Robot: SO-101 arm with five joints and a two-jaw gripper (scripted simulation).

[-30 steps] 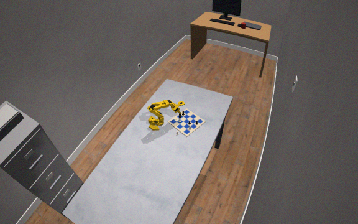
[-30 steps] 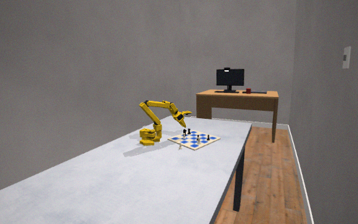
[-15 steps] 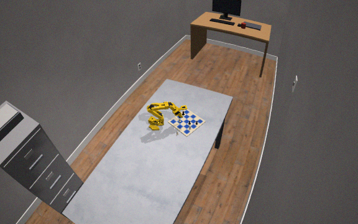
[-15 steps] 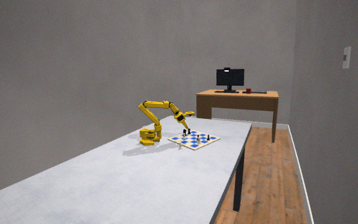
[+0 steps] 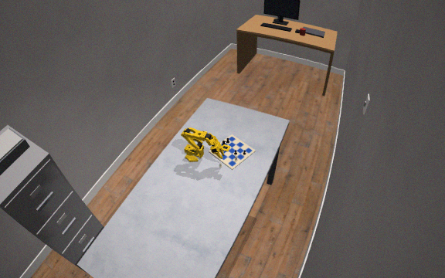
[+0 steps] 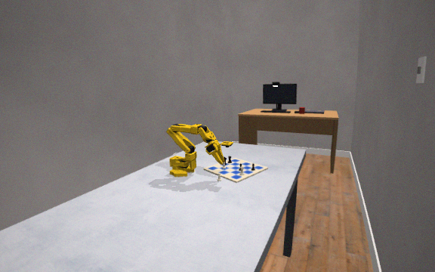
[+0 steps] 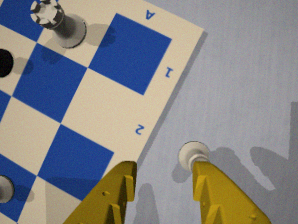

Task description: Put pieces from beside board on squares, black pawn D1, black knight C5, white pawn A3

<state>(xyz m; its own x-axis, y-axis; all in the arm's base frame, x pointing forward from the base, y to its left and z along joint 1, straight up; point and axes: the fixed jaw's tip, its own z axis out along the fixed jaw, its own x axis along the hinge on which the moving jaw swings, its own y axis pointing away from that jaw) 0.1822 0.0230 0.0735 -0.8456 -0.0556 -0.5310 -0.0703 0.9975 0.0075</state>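
The white pawn [image 7: 193, 155] [image 5: 219, 164] [image 6: 219, 177] stands upright on the table just off the board's [image 7: 189, 43] [image 5: 231, 166] [image 6: 236, 180] edge, near rows 2 and 3 on the A side. My gripper [image 7: 162, 169] [image 6: 223, 163] hangs over that edge. Its fingers stand open with nothing between them, and the pawn is just beyond the tip of the right finger in the wrist view. A white crowned piece [image 7: 59, 22] stands on B1. A black piece [image 7: 4, 63] shows at the left edge of the wrist view. Other black pieces [image 6: 229, 159] [image 6: 253, 166] stand on the board.
The arm's yellow base [image 5: 192, 154] [image 6: 180, 166] sits on the grey table left of the board. The table's right edge [image 6: 297, 177] runs past the board. A desk with a monitor [image 6: 279, 94] stands far behind.
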